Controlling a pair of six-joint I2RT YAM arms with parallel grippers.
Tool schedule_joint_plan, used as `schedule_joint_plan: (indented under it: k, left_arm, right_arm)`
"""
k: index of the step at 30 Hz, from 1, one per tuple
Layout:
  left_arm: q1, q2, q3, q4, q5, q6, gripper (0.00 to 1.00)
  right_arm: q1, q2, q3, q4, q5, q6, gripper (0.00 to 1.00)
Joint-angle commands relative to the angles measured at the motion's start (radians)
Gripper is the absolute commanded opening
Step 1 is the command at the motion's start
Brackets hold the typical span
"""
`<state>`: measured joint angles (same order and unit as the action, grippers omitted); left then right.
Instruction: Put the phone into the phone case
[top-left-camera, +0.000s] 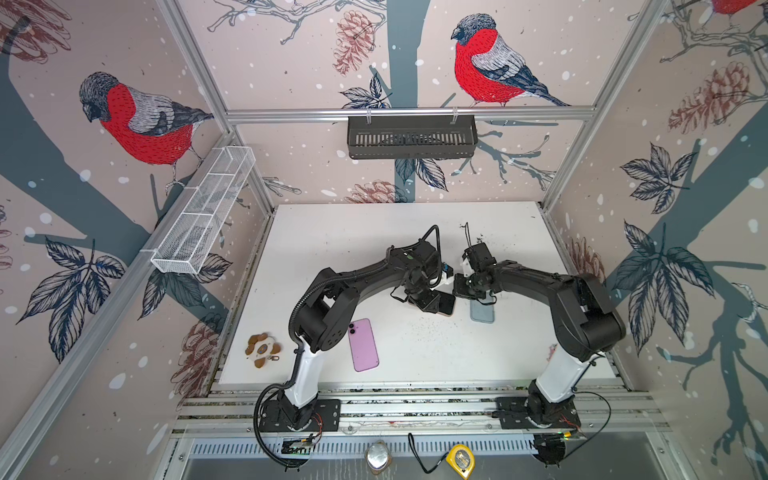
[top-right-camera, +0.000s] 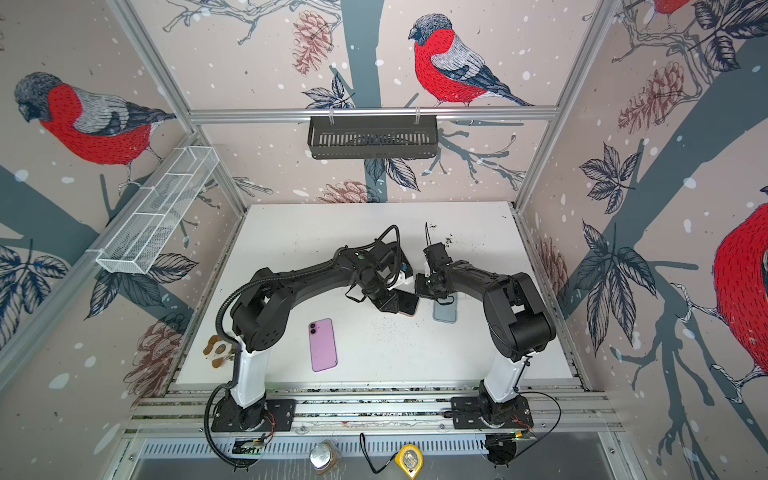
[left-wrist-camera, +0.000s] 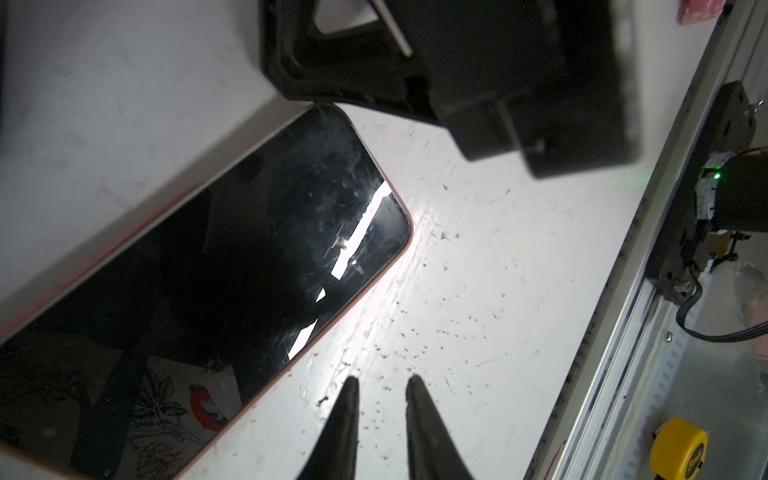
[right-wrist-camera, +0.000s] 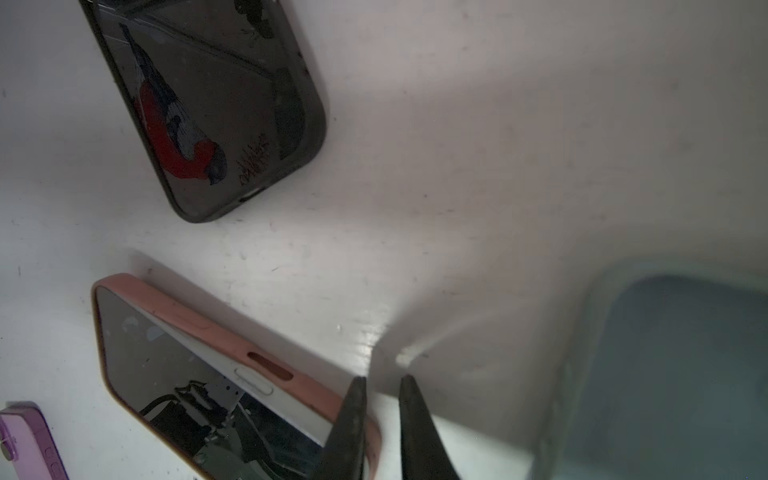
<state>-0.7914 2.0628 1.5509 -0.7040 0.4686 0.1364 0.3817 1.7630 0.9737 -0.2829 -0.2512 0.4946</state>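
Right wrist view | my right pincer (right-wrist-camera: 380, 415) slightly spread, pinching nothing | phone (right-wrist-camera: 158, 365) just beside it, near long edge riding above the pink case (right-wrist-camera: 187, 318) | I'd press that edge down evenly | left pincer (left-wrist-camera: 382, 415), likewise spread and empty, could brace the opposite side

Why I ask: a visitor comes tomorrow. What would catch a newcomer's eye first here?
The big red-breasted birds painted on the walls stand out first. Next, the black left arm and right arm meet over the middle of the white table, above a phone sitting partly in a pink case. A purple phone lies face down near the left arm's base.
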Motion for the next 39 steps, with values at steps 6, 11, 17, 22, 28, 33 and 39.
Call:
schedule_joint_plan:
  k: [6,11,17,22,28,33,39]
  left_arm:
    - [-0.029,0.069,0.012,-0.092,-0.136,0.025,0.18]
    - [0.023,0.069,0.019,-0.077,-0.165,-0.041,0.15]
    - [0.105,-0.019,-0.012,0.0,-0.141,-0.095,0.16]
    - [0.139,-0.072,-0.033,0.051,-0.122,-0.118,0.17]
    - [0.177,-0.052,-0.034,0.058,-0.151,-0.152,0.21]
    - [0.201,-0.008,-0.009,0.035,-0.167,-0.162,0.23]
    - [0.204,0.027,0.01,0.011,-0.156,-0.157,0.25]
  right_arm:
    - [0.007,-0.027,-0.053,-0.001,-0.04,-0.006,0.17]
    - [0.025,-0.06,-0.098,0.011,-0.045,0.008,0.16]
    - [0.075,-0.105,-0.153,0.028,-0.051,0.043,0.16]
    - [0.09,-0.157,-0.162,0.004,-0.04,0.05,0.16]
    - [0.09,-0.235,-0.147,-0.06,-0.023,-0.004,0.18]
    - [0.093,-0.254,-0.148,-0.098,-0.035,-0.053,0.2]
    - [0.109,-0.232,-0.139,-0.138,-0.043,-0.092,0.19]
